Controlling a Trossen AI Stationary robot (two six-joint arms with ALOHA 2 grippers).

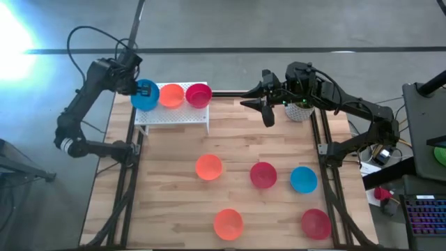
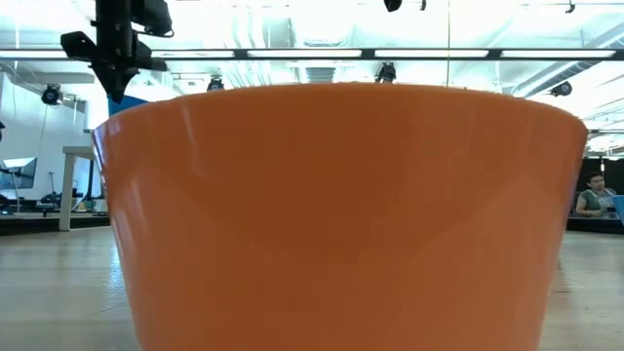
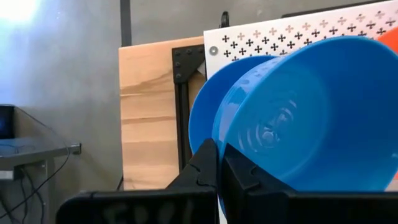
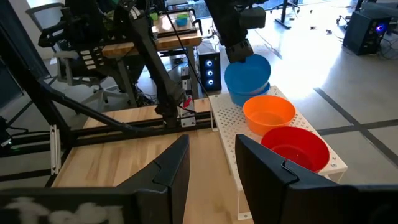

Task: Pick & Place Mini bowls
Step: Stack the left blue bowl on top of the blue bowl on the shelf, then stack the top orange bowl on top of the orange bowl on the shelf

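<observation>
The left gripper (image 1: 139,88) was clamped on a blue bowl's (image 1: 145,95) rim, over the white rack (image 1: 174,116) far left. I'd lower it level before letting go. Right gripper (image 1: 267,111) hovered, fingers apart.

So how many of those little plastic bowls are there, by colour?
Blue round plastic bowls: 3, two of them overlapping at the left gripper
Orange round plastic bowls: 3
Red round plastic bowls: 3
Total: 9
</observation>
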